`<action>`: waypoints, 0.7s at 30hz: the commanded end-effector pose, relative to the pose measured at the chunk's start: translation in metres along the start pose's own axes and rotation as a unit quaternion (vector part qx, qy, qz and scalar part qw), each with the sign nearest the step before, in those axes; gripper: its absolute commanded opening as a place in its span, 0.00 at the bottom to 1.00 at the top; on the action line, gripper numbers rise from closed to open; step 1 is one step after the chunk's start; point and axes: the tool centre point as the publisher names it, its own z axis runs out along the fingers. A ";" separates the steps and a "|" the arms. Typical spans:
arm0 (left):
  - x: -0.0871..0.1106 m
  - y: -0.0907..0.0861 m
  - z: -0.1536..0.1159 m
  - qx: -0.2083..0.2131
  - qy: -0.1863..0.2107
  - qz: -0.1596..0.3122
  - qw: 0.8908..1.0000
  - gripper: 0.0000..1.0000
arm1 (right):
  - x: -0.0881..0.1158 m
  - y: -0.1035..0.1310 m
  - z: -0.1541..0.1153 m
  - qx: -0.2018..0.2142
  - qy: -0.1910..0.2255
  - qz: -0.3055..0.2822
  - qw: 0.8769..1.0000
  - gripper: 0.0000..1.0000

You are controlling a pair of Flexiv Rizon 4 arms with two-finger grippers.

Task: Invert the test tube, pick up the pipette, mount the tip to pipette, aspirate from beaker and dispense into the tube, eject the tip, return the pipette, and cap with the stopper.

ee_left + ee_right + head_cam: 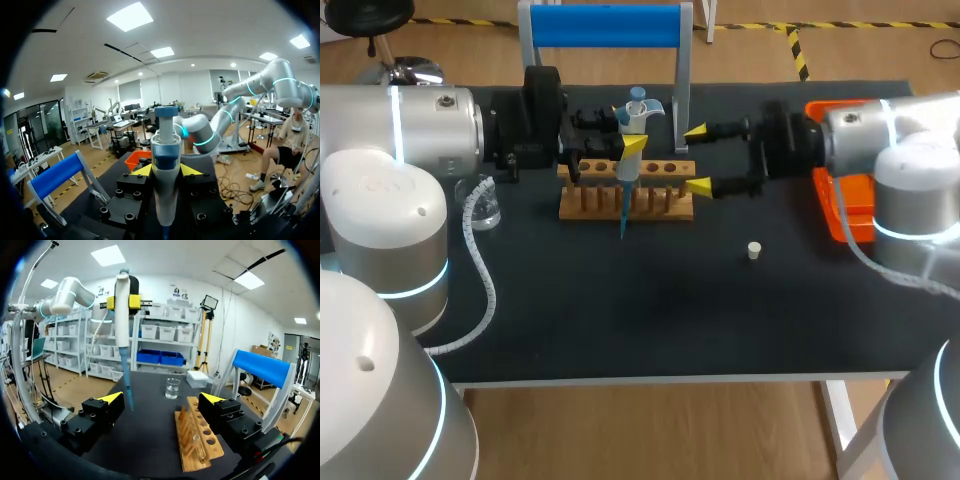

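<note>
Tipped pipette (165, 190) sits clamped in left gripper (166, 170), right gripper (162, 398) wide open, empty; taking over the pipette likely next.

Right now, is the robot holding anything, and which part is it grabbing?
The left hand holds the pipette upright by its white body, below the blue top. The right hand is open, holding nothing.
</note>
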 end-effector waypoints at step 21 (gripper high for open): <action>0.000 0.000 0.001 -0.001 -0.001 0.000 1.000 0.00 | 0.063 0.057 0.011 -0.066 0.003 0.038 0.997 1.00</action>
